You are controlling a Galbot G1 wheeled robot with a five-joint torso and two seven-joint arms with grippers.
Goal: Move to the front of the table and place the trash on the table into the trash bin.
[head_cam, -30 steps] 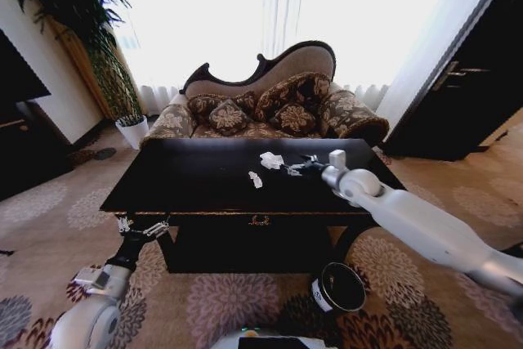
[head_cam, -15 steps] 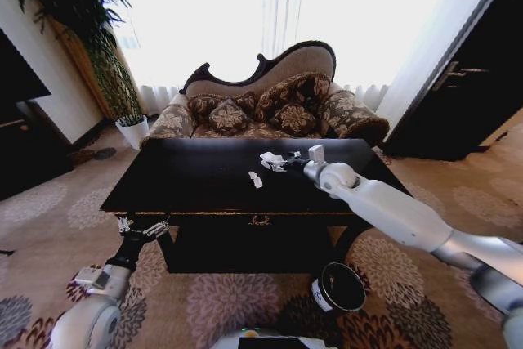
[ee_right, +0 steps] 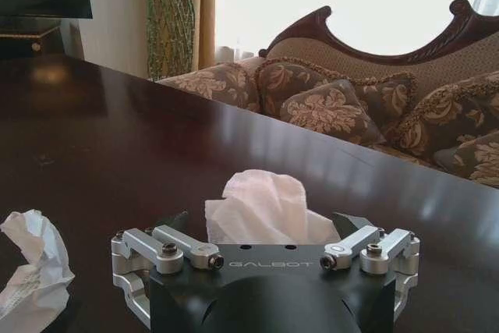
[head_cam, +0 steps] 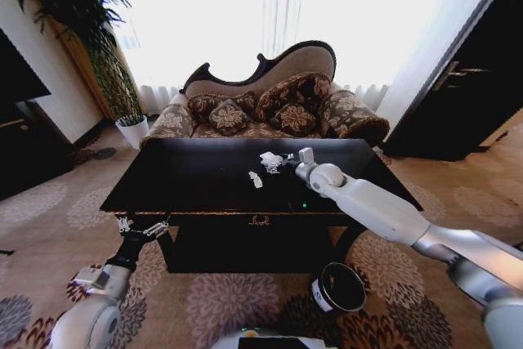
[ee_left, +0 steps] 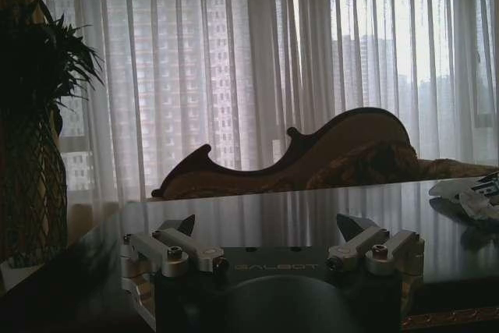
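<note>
The glossy black table (head_cam: pixel 196 185) stands crosswise before a patterned sofa (head_cam: pixel 270 108) and a bright curtained window. The right arm reaches out over the table's right half, and the right gripper (head_cam: pixel 282 163) sits at a white paper wad (head_cam: pixel 270 158) near the far edge (its fingers are open and do not grip the paper). A smaller white scrap (head_cam: pixel 256 179) lies just left of and nearer than that wad. The left gripper (head_cam: pixel 140 227) hangs low by the table's near left corner. The trash bin (head_cam: pixel 339 287) stands on the floral carpet, near the table's right front leg.
</note>
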